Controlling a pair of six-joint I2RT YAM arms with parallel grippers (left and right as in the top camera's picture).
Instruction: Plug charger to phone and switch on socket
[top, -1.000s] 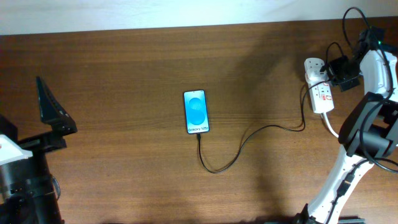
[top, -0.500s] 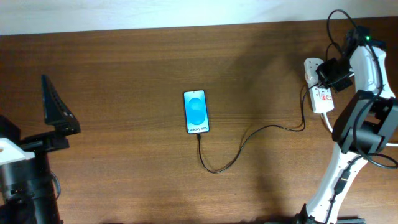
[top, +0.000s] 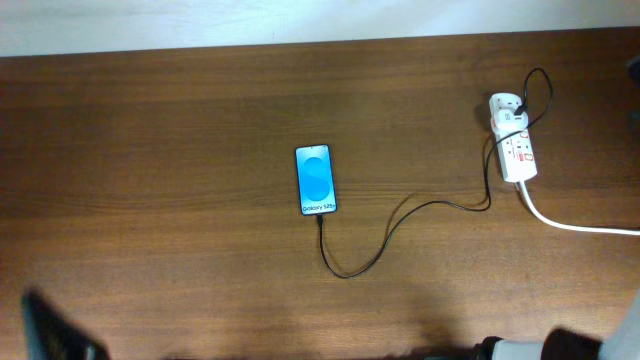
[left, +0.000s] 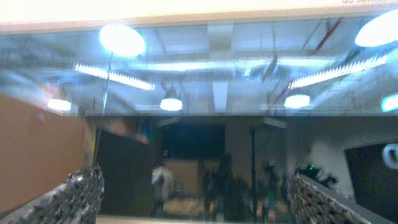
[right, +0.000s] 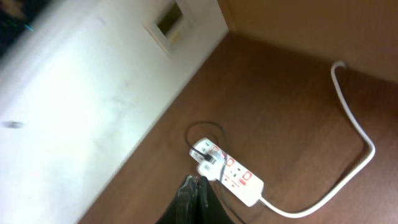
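The phone (top: 316, 180) lies face up near the middle of the table (top: 160, 200), its blue screen lit. The charger (top: 400, 222) meets its lower edge, and the plug looks seated there. From there the black cable loops toward the front, then runs right and up to the socket (top: 514, 140) by the table's far right edge. There it ends in a plug head on the strip's far end. The socket's thick white cord (top: 570, 222) trails off to the right.

A second ago the right arm hung over the socket with its tip at the switches. It has since drawn clear of the socket, and the left arm has dropped back too. In the right wrist view the right gripper (right: 194, 186) is pinched closed on nothing, well above the socket (right: 227, 171). The left gripper (left: 194, 180) is spread wide, empty, and faces the room rather than the table.

Both arms retreating suggests the switch press is done. The pictures are too small to show whether a rocker is on, and the phone's screen looks unchanged.
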